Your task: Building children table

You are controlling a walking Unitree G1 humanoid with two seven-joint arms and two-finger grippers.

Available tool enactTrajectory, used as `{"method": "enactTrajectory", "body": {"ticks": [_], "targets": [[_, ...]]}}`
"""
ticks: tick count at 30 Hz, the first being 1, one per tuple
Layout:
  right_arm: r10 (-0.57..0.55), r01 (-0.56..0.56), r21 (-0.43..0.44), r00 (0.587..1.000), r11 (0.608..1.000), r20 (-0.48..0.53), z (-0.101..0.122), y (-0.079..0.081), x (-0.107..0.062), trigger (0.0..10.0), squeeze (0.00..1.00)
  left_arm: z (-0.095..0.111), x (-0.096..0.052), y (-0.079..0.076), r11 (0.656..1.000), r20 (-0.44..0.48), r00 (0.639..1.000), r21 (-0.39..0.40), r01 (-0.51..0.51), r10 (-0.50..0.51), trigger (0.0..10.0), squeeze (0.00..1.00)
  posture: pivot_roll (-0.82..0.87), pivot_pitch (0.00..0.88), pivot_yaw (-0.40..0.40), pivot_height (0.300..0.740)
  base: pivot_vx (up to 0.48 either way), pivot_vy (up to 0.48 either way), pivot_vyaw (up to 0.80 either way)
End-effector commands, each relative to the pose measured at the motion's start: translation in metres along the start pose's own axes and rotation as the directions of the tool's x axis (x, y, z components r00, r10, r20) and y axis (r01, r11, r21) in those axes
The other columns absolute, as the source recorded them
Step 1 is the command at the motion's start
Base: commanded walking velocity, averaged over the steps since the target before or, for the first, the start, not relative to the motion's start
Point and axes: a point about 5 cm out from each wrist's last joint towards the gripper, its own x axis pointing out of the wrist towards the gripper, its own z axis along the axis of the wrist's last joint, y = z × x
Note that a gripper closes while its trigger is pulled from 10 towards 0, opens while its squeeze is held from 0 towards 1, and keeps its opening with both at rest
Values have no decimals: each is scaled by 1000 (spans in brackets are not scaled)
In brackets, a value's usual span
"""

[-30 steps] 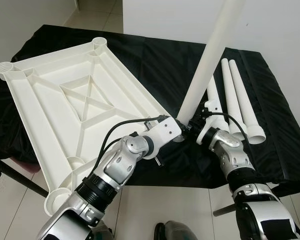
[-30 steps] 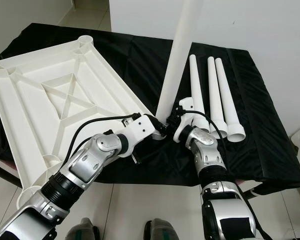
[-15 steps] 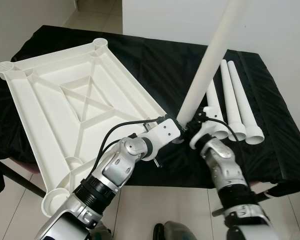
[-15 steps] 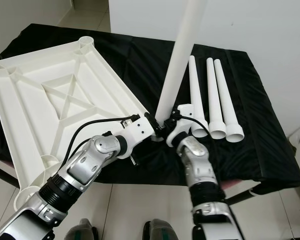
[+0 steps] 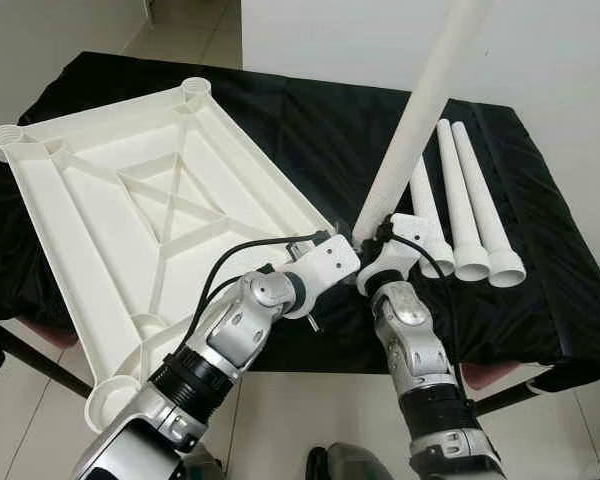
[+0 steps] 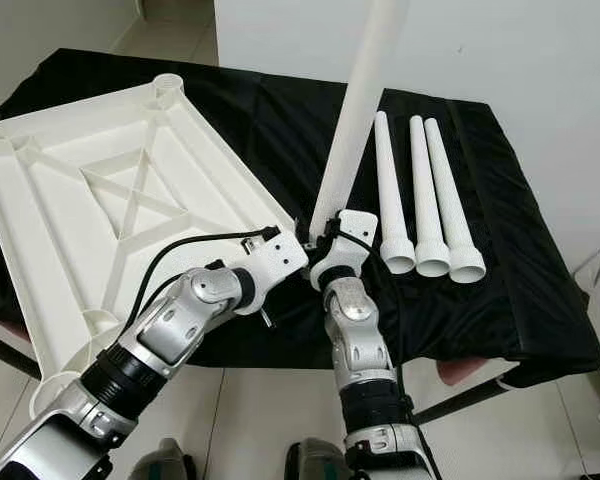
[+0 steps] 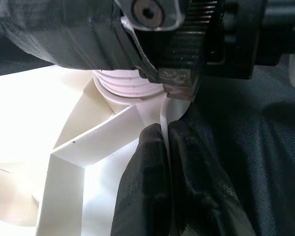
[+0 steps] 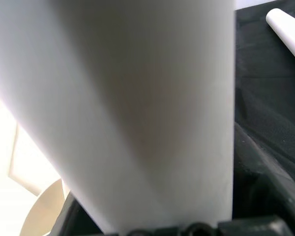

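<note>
A white plastic tabletop [image 5: 130,220] lies upside down on the black-draped desk [image 5: 540,300], ribs and corner sockets facing up. It covers the desk's left half, and its near-left corner socket hangs out past the desk's front edge over the tiled floor [image 5: 20,420]. At its near-right corner, well in from the desk's front edge, both arms meet.

The left hand [image 7: 166,142] has its two black fingers [image 7: 142,182] pressed together on the thin white rim of the tabletop, just beside the threaded corner socket [image 7: 123,88]. The right hand [image 5: 378,250] is clamped on the lower end of a long white table leg [image 5: 420,110], which stands up from that corner, leaning away and to the right, its top running out of the head views. In the right wrist view the leg [image 8: 137,108] sits close against the camera.

Three more spare legs [image 5: 470,215] lie side by side on the cloth to the right of the raised one, flared ends toward the front edge, touching or nearly touching one another. Beyond them a strip of bare black cloth runs to the desk's right edge. Between the tabletop's far-right edge and the spare legs the cloth is open, and there is another bare band along the back of the desk, against the white wall [image 5: 320,40].
</note>
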Motion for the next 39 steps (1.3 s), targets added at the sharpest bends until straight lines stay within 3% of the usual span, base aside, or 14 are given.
{"method": "enactTrajectory", "body": {"ticks": [1,2,4,5,6,7,11,15,16,20,22,30,35,39], "targets": [[-171,170,-16,983,985,-64,-10,-35,-6,2980,0,-18,3,-12,998,-72,995,-20,61,-63,10000,0,-69,30,-49,740,0,0,0],[-158,159,0,986,987,-57,-8,-35,-5,10000,0,-17,3,-12,998,-72,996,-21,59,-60,10000,0,-70,30,-50,740,0,0,0],[-135,136,7,990,991,-45,-6,-35,-4,10000,0,-18,3,-12,998,-72,996,-22,58,-59,10000,0,-70,31,-49,740,0,0,0],[-120,120,11,992,993,-39,-4,-36,-3,10000,722,-18,3,-12,998,-72,996,-22,58,-60,10000,0,-70,29,-50,740,0,0,0],[-120,120,11,992,993,-39,-4,-36,-3,10000,722,-18,3,-12,998,-72,996,-22,58,-60,10000,0,-70,29,-50,740,0,0,0],[-108,108,19,994,994,-37,-3,-37,-3,10000,1000,-18,3,-12,998,-72,996,-23,59,-61,10000,0,-70,29,-50,740,0,0,0],[-41,42,28,999,999,-23,2,-41,-1,10000,1000,-17,4,-13,998,-70,996,-24,60,-61,10000,0,-71,32,-53,740,0,0,0],[145,-145,7,989,989,-16,10,-49,2,10000,1000,-16,4,-12,998,-68,996,-26,56,-58,10000,0,-71,32,-53,740,0,0,0],[206,-206,-9,978,979,-24,11,-51,2,10000,0,-16,4,-11,998,-68,996,-26,55,-57,10000,0,-71,31,-53,740,0,0,0],[327,-329,-36,943,943,-55,10,-50,3,10000,0,-16,4,-11,998,-68,996,-26,54,-55,10000,0,-72,28,-51,740,0,0,0],[503,-509,-41,858,860,-104,4,-47,3,10000,0,-15,5,-10,998,-65,996,-23,55,-56,10000,0,-71,24,-49,740,0,0,0],[613,-631,-13,759,776,-220,-14,-48,4,10000,0,-14,5,-9,998,-63,997,-18,52,-53,10000,0,-64,12,-50,740,0,0,0],[633,-654,-13,737,756,-238,-16,-51,3,10000,0,-14,5,-8,999,-64,997,-16,51,-52,10000,0,-64,12,-50,740,0,0,0],[613,-630,-19,762,777,-207,-12,-60,7,10000,0,-15,5,-10,998,-64,996,-17,55,-56,10000,0,-65,7,-47,740,0,0,0]]}}
